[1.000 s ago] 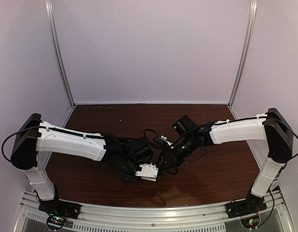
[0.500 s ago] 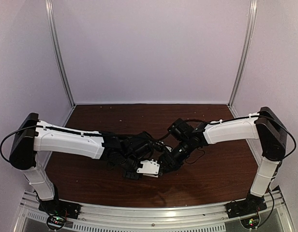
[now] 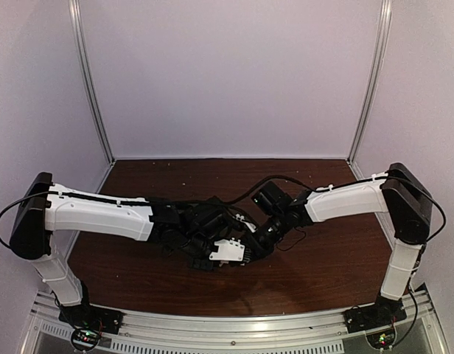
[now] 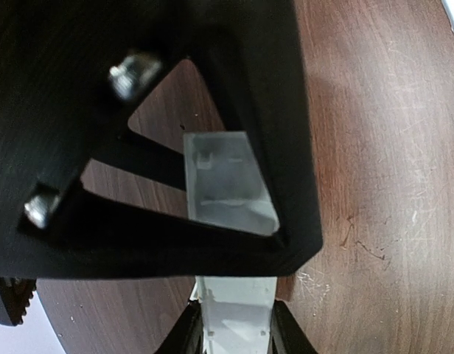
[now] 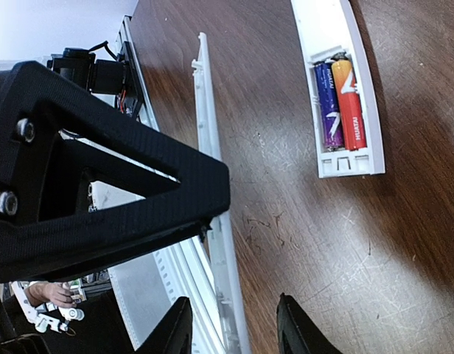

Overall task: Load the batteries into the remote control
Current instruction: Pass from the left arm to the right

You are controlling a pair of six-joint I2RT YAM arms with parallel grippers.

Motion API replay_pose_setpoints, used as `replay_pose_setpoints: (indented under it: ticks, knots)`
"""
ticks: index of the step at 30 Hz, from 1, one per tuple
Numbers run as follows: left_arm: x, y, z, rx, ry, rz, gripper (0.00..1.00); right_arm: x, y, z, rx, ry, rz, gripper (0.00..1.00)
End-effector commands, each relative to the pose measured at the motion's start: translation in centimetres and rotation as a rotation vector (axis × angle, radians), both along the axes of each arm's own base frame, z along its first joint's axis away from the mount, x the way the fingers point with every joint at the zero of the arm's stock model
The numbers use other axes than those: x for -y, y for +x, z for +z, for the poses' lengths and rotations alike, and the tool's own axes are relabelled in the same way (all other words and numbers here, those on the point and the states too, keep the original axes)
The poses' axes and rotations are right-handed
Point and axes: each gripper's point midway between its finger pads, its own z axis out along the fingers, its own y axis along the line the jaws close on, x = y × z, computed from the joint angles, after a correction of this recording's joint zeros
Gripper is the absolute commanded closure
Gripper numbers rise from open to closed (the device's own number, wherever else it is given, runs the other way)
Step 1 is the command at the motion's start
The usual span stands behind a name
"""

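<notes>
In the right wrist view the white remote control (image 5: pixel 326 44) lies on the table, slot face up. The dark blue-purple battery (image 5: pixel 329 107) and the red-orange battery (image 5: pixel 350 103) sit side by side in the slot. My left gripper (image 4: pixel 234 332) is shut on the middle of the thin white cover strip (image 4: pixel 227 184). The strip shows edge-on in the right wrist view (image 5: pixel 208 133) and runs down between the jaws of my right gripper (image 5: pixel 231 332), which stand open and apart from it. In the top view both grippers meet mid-table (image 3: pixel 245 247) and hide the remote.
The brown wooden table (image 5: pixel 323 258) is scratched. The left gripper's black frame (image 5: pixel 102 192) fills the left of the right wrist view. The right gripper's black frame (image 4: pixel 234 88) crosses over the strip. The aluminium rail (image 3: pixel 234 324) runs along the near edge. Pale walls enclose the table.
The right arm has swung left and lowered toward the left gripper. The left gripper has shifted slightly away from the near edge. The two grippers are now closer together.
</notes>
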Motion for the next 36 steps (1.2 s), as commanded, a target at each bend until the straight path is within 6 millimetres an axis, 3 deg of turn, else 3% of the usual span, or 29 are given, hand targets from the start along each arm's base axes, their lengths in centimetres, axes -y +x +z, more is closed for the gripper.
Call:
replay_pose_setpoints:
  ticks: [1, 10, 16, 21, 25, 30, 36]
  knots:
    - [1.3, 0.6, 2.0, 0.026, -0.075, 0.007, 0.89, -1.4, 0.3, 0.8, 0.002, 0.051, 0.01, 0.67]
    - [1.0, 0.5, 2.1, 0.025, -0.079, 0.016, 0.85, -1.3, 0.1, 0.5, -0.013, 0.043, 0.019, 0.96]
    - [0.6, 0.9, 2.5, 0.053, -0.095, 0.042, 0.53, -0.8, 0.5, 0.7, 0.039, 0.013, 0.035, 1.0]
    - [-0.9, 1.3, 4.5, 0.1, -0.159, 0.116, 0.31, 0.3, 1.7, 1.5, 0.129, -0.032, 0.049, 1.0]
    - [-3.7, 2.8, 8.6, 0.164, -0.315, 0.278, 0.03, 1.4, 3.5, 2.8, 0.255, -0.083, 0.051, 1.0]
    - [-8.6, 5.3, 12.7, 0.134, -0.59, 0.593, 0.02, 2.7, 6.8, 3.7, 0.477, -0.192, 0.033, 1.0]
    - [-14.4, 7.7, 12.9, -0.019, -0.869, 0.96, 0.02, 4.6, 12.1, 6.4, 0.87, -0.355, -0.061, 1.0]
